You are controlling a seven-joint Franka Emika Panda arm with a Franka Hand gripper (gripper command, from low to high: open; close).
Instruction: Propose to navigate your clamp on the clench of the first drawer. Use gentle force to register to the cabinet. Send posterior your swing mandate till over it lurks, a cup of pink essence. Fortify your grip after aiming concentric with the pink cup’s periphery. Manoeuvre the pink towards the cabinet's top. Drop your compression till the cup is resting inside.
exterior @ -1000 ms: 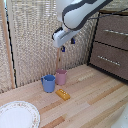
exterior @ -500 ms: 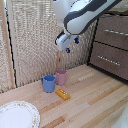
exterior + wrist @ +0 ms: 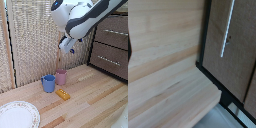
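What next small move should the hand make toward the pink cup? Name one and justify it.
Probably lower the hand and shift it slightly toward the exterior view's left, until it sits centred over the pink cup. The hand hangs well above the cup and a little to its right, holding nothing visible. The blue cup stands close beside the pink one, so the descent should be straight.

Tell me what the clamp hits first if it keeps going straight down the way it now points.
Probably the wooden table near the drawers: the clamp hangs above and to the right of the pink cup, fingers slanting down with open air between. Depth is unclear in the exterior view, so it might instead miss the cup and reach the wooden table beside it.
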